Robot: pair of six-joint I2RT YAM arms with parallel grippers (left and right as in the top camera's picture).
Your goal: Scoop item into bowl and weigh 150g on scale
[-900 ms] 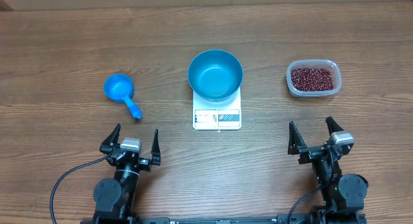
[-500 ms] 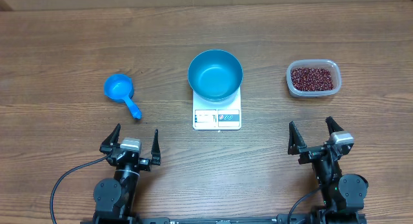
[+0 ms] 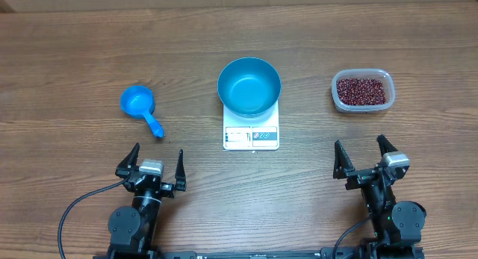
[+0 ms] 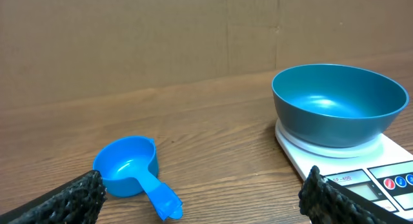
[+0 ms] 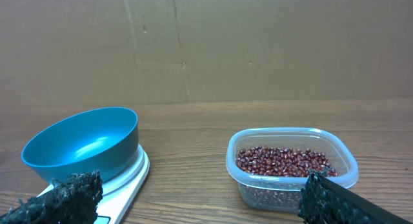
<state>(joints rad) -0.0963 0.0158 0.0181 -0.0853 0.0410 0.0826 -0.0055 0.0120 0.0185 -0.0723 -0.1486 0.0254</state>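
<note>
The glossy blue bowl (image 3: 249,86) (image 4: 339,103) (image 5: 82,144) stands empty on the white scale (image 3: 251,133) (image 4: 364,166) (image 5: 126,182) at the table's centre. Dark red-brown beans (image 3: 362,90) (image 5: 281,161) fill a clear plastic tub (image 3: 361,91) (image 5: 292,167) at the right. A small blue handled scoop (image 3: 139,106) (image 4: 131,170) lies empty at the left. My left gripper (image 3: 155,169) (image 4: 206,201) hangs open near the front edge, below the scoop. My right gripper (image 3: 364,158) (image 5: 200,201) is open too, in front of the tub. Neither holds anything.
A brown cardboard wall (image 4: 193,37) (image 5: 213,43) runs along the table's far side. Bare wooden tabletop (image 3: 254,177) lies between both grippers and the objects.
</note>
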